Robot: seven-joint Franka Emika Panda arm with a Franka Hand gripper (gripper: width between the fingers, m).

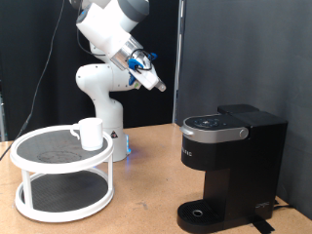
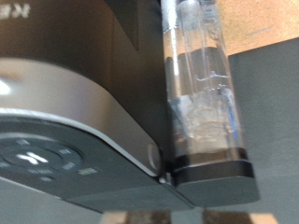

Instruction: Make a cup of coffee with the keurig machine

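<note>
The cup (image 1: 90, 133), a small white mug, stands on the top shelf of a white round two-tier rack (image 1: 39, 156) at the exterior view's left. The black keurig machine (image 1: 229, 166) stands at the right with its lid down; nothing stands on its round drip base (image 1: 200, 214). My gripper (image 1: 152, 80) hangs high in the air between the two, above and left of the machine, tilted down towards it. Nothing shows between its fingers. The wrist view shows the machine's top panel (image 2: 47, 154) and its clear water tank (image 2: 201, 84) close up; my fingers do not show there clearly.
The robot's white base (image 1: 102, 97) stands behind the rack. A black curtain closes the back. The wooden tabletop (image 1: 146, 185) shows between rack and machine.
</note>
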